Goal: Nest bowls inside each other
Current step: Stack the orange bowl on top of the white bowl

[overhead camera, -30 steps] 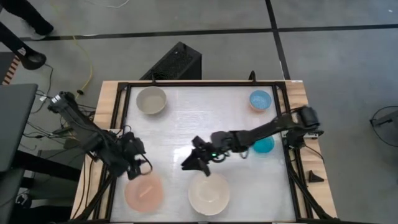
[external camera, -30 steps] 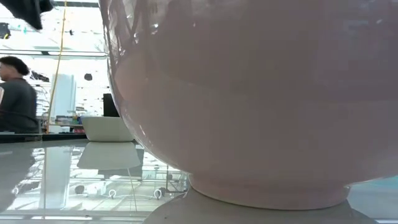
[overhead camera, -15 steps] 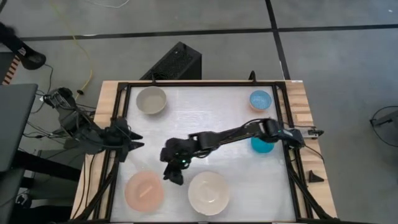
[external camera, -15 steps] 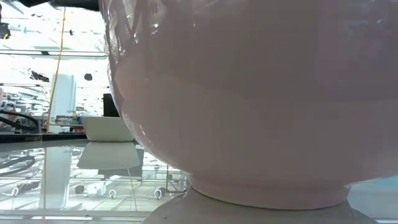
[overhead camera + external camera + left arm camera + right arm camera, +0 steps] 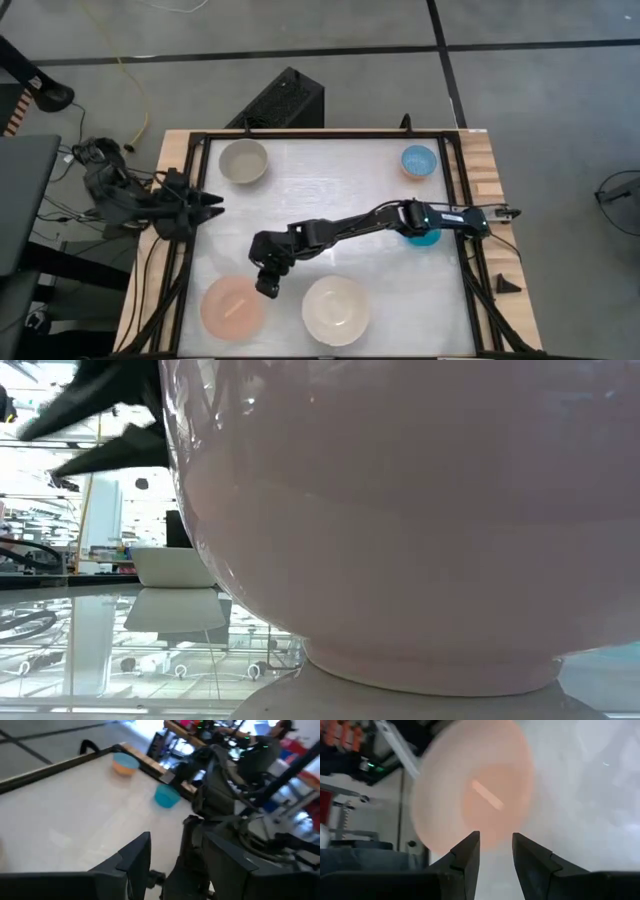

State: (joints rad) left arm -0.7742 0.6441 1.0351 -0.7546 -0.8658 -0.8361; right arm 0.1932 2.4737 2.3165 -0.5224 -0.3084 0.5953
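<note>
A: Right gripper (image 5: pixel 266 288) hangs just beside salmon-pink bowl (image 5: pixel 232 307), fingers apart, empty. Cream-white bowl (image 5: pixel 336 309) close by.

B: Risk: a finger clips the rim, bowl skids. Left gripper (image 5: pixel 207 204) apart, empty, at table edge (image 5: pixel 192 175). Beige-grey bowl (image 5: pixel 243 161), light blue bowl (image 5: pixel 419 160), teal bowl (image 5: pixel 423 235) farther off.

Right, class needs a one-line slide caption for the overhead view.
Five separate bowls on the table; right gripper open, empty, beside the salmon-pink bowl; left gripper at the table's left edge.

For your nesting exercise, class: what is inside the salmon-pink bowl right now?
The salmon-pink bowl holds no other bowl; only a pale streak, probably a reflection, shows on its bottom. The right pincer, open and empty, hovers beside its rim. Whatever lies beneath the bowl is covered.
</note>
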